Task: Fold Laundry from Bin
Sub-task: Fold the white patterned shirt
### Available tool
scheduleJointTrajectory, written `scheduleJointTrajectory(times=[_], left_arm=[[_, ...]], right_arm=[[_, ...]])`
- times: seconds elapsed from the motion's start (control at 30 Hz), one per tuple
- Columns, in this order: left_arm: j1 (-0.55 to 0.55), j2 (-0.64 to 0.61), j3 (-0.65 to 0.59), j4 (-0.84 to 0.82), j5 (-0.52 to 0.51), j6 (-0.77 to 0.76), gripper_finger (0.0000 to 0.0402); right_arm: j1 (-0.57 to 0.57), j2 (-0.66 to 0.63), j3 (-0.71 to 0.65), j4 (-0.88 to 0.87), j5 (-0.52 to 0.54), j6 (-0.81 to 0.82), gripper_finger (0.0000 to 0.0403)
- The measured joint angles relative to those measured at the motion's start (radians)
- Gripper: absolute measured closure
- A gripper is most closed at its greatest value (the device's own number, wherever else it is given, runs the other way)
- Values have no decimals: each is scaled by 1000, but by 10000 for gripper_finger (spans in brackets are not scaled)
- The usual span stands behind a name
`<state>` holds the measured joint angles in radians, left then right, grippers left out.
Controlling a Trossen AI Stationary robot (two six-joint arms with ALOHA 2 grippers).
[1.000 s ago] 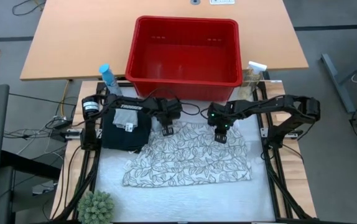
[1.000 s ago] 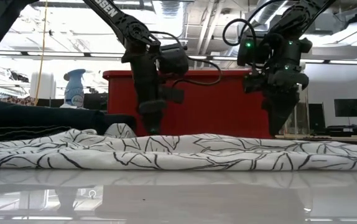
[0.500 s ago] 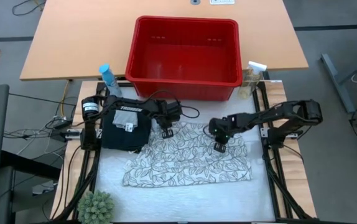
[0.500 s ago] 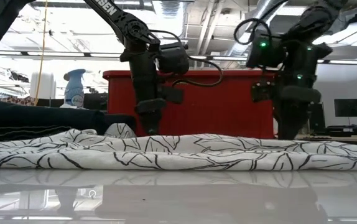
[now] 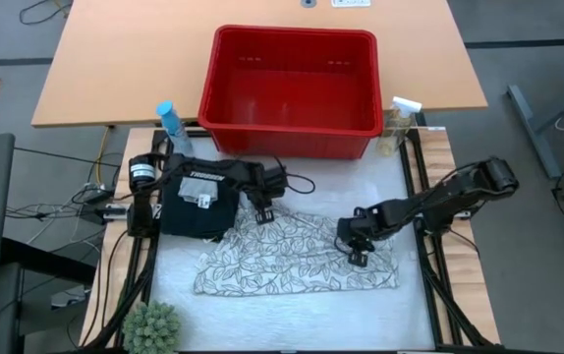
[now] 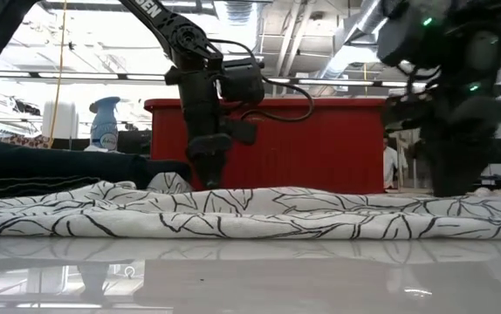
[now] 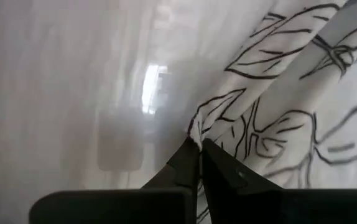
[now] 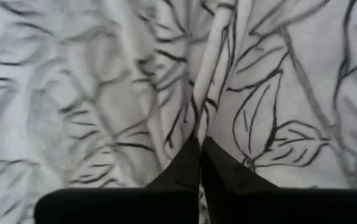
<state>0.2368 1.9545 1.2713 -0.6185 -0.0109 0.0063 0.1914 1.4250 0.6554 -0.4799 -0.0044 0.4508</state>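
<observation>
The white leaf-print cloth lies spread and wrinkled on the table's white mat. My left gripper is shut at the cloth's far left corner; it also shows in the low view. My right gripper is shut on the cloth's right part, low over the table. Folded dark trousers lie on the mat at the left, under my left arm, with a small grey patch on top. The red bin stands beyond the mat. My left gripper pinches the cloth's edge at its far left corner between its two fingertips, coming from above and pointing down. The corner is raised a little; the cloth beyond it lies on the mat. My right gripper pinches a raised fold in the cloth's right part between its fingertips, from above, the fingers across the ridge. The cloth around it lies on the mat.
A blue-capped spray bottle stands by the bin's left near corner and a white-capped one by its right near corner. A green plant sits at the mat's near left corner. Bare mat lies along the near edge.
My right gripper has gone down and toward the table's near and right edges, from the cloth's far right part to farther down its right side, fingers closing. The cloth's far right part has come nearer with it. My left gripper has stayed at the far left corner.
</observation>
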Motion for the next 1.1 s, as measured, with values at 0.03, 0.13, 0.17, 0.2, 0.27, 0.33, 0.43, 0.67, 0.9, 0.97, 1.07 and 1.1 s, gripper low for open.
scheduleJointTrajectory(times=[0.03,0.13,0.17,0.2,0.27,0.33,0.43,0.67,0.9,0.97,1.07,1.1], left_arm=[[-6,0,0,-1,3,0,400],[-23,0,0,0,3,0,400],[-27,0,0,0,4,0,400],[-30,0,0,0,3,4,400],[-36,0,-1,3,2,6,400],[-40,0,-1,13,1,7,400],[-40,0,-1,23,2,4,400],[-40,1,-2,45,2,3,400],[-40,1,-2,54,3,-1,400],[-40,2,-2,55,3,-2,400],[-40,2,-2,55,2,-3,400],[-40,2,-2,55,2,-3,400]], right_arm=[[14,-18,-1,-3,0,5,369],[25,-107,2,0,0,13,357],[23,-143,4,2,2,14,354],[20,-177,4,-1,7,14,352],[5,-242,5,-42,42,9,350],[-23,-285,5,-118,128,6,350],[-106,-323,5,-225,200,13,349],[-218,-350,-30,-184,156,-89,350],[-259,-252,-75,-67,83,-59,389],[-232,-229,-86,-40,83,-36,385],[-177,-204,-90,-11,93,5,385],[-158,-193,-90,-9,106,15,385]])
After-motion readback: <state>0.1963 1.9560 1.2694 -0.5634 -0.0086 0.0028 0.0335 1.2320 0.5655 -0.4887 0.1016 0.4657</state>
